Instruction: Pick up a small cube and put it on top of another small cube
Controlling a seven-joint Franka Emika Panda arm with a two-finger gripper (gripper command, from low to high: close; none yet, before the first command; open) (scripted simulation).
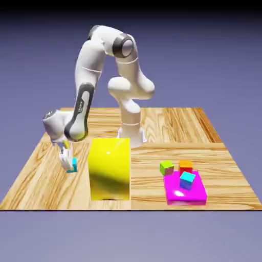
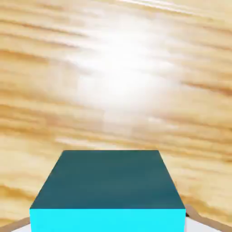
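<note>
The small cube [image 1: 74, 164], cyan and low over the bench [image 1: 46, 174] at the exterior view's left, is clamped in the tool [image 1: 68, 165], evidently for lifting. Beyond the yellow block [image 1: 109, 169], the orange-red cube [image 1: 186, 166] is seen behind the magenta slab [image 1: 194, 194], beside a lime-green cube [image 1: 166, 167].

- A wooden table [image 1: 46, 179] fills the lower half of the exterior view, its pale grain running across.
- Behind it, a plain blue-violet backdrop [image 1: 215, 56] darkens toward the top edge.
- In the hand view, a bright glare sits upper centre on the wood.
</note>
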